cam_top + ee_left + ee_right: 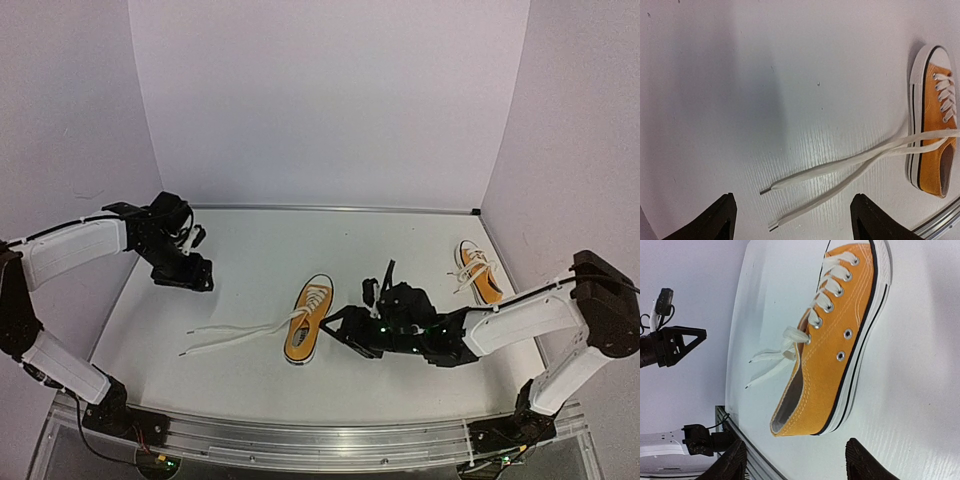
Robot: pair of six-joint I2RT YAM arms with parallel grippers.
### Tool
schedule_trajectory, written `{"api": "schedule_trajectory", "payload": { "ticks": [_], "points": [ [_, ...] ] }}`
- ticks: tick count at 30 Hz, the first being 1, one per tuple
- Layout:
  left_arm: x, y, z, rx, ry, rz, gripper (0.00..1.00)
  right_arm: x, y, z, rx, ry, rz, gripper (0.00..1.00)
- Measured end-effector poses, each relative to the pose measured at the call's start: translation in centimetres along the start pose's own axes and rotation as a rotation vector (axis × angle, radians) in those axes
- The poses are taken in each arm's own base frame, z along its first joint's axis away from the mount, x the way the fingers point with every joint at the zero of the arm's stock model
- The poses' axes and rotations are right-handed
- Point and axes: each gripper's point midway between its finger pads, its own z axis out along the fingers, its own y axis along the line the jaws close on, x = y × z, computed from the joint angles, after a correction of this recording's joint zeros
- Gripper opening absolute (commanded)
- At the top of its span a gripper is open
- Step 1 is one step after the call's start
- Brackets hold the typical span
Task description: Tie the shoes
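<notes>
One orange-yellow shoe (308,320) lies in the middle of the table, toe toward the back. Its two untied white laces (232,336) trail out to the left. The second shoe (480,271) lies at the back right, its laces loose. My left gripper (183,272) is open and empty at the far left, above the table; in its wrist view the lace ends (805,192) lie between its fingers (867,220), and the shoe (935,145) is at the right. My right gripper (340,325) is open and empty just right of the middle shoe (840,355), at its heel side.
White walls enclose the table on the left, back and right. A metal rail (300,440) runs along the near edge. The left arm's gripper (670,345) shows in the right wrist view.
</notes>
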Motion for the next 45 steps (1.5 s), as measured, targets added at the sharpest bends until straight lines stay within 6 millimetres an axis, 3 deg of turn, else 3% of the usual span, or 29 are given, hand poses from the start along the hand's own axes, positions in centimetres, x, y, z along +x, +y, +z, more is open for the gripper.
{"api": "schedule_trajectory", "payload": {
  "ticks": [5, 8, 12, 15, 19, 25, 32, 35, 36, 40, 45],
  "points": [
    [3.5, -0.8, 2.8, -0.021, 0.182, 0.122, 0.65, -1.1, 0.9, 0.6, 0.061, -0.010, -0.106, 0.67],
    [5.1, -1.2, 4.6, -0.027, 0.272, 0.181, 0.64, -0.8, 1.1, 3.0, 0.085, 0.025, -0.152, 0.67],
    [6.3, -1.5, 6.3, -0.036, 0.357, 0.234, 0.62, 0.5, -0.9, 5.6, 0.145, 0.090, -0.188, 0.66],
    [6.9, -1.8, 7.1, -0.036, 0.391, 0.267, 0.62, 1.5, -2.9, 6.5, 0.203, 0.129, -0.205, 0.64],
    [7.5, -1.9, 7.7, -0.035, 0.418, 0.295, 0.61, 1.4, -2.9, 7.0, 0.218, 0.139, -0.236, 0.57],
    [8.0, -1.8, 8.3, -0.037, 0.444, 0.307, 0.54, 1.0, -3.4, 6.9, 0.244, 0.144, -0.270, 0.56],
    [8.8, -1.6, 10.0, -0.047, 0.509, 0.314, 0.34, 0.8, -3.6, 6.7, 0.255, 0.151, -0.287, 0.56],
    [8.6, -1.7, 10.2, -0.042, 0.511, 0.331, 0.06, 0.6, -3.5, 6.4, 0.259, 0.152, -0.292, 0.58],
    [8.5, -1.7, 10.2, -0.043, 0.510, 0.330, 0.02, 0.5, -3.4, 6.3, 0.259, 0.150, -0.293, 0.60],
    [7.5, -1.9, 10.2, -0.050, 0.484, 0.323, 0.00, -0.3, -2.5, 5.1, 0.249, 0.133, -0.307, 0.69],
    [1.2, -4.4, 8.9, -0.008, 0.284, 0.312, 0.00, -2.6, 0.5, 1.6, 0.190, 0.057, -0.334, 0.83]
  ]
}}
